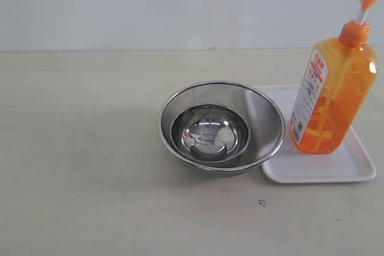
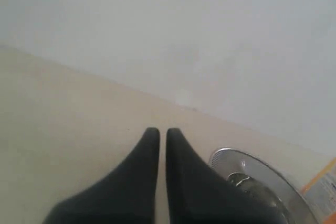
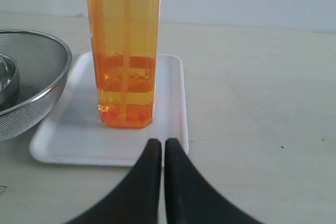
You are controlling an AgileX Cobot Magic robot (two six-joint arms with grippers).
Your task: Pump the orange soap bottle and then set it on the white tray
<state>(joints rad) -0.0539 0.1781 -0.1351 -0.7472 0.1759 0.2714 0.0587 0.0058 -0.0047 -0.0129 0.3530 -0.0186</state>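
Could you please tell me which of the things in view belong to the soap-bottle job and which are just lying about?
Part of the job:
- orange soap bottle, standing upright on the tray
- white tray

Just lying about:
- steel mesh bowl, its rim overlapping the tray's left edge
- small steel bowl, sitting inside the mesh bowl

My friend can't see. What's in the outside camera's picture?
A tall orange soap bottle stands on a white tray. Left of it, a small steel bowl sits inside a bigger mesh bowl on a beige table.
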